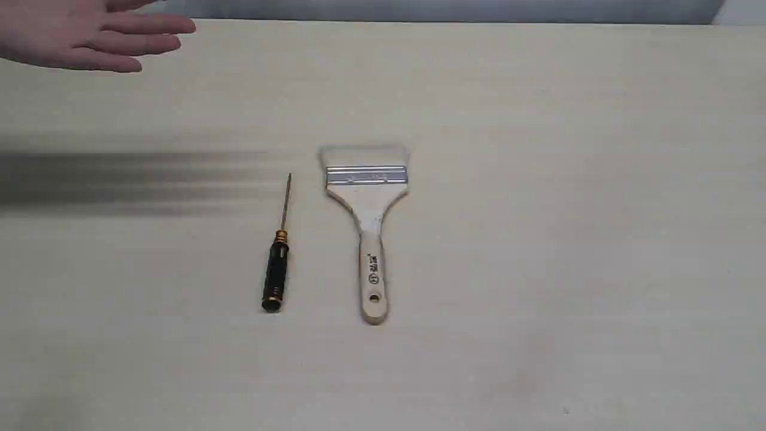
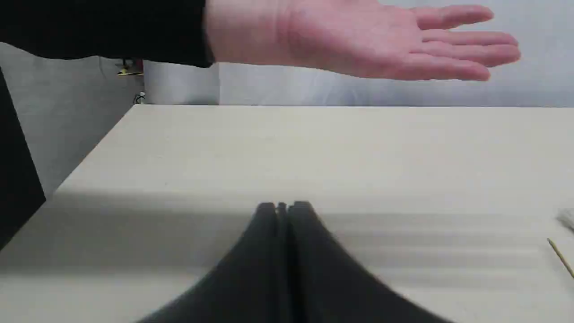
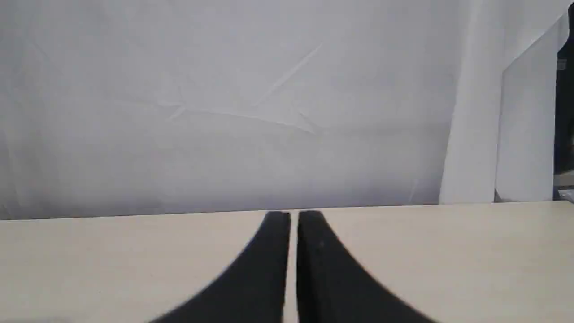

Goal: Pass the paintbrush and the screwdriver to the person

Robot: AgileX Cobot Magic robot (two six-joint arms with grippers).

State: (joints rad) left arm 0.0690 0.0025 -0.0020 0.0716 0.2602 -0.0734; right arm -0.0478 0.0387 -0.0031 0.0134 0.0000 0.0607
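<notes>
Paintbrush (image 1: 366, 224), pale-bristled, lies beside black-handled screwdriver (image 1: 277, 263); left claw (image 2: 283, 207) and right claw (image 3: 293, 215) both clenched, empty.

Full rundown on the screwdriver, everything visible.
The screwdriver is slim, with a black handle, gold-coloured bands at both handle ends and a long thin brass-coloured shaft. It lies flat on the table, handle toward the near edge and tip pointing away, tilted slightly right in the exterior view. It sits left of the paintbrush, apart from it, and looks shorter. Nothing touches it but the table. In the left wrist view only a sliver of shaft shows at the frame edge.
</notes>
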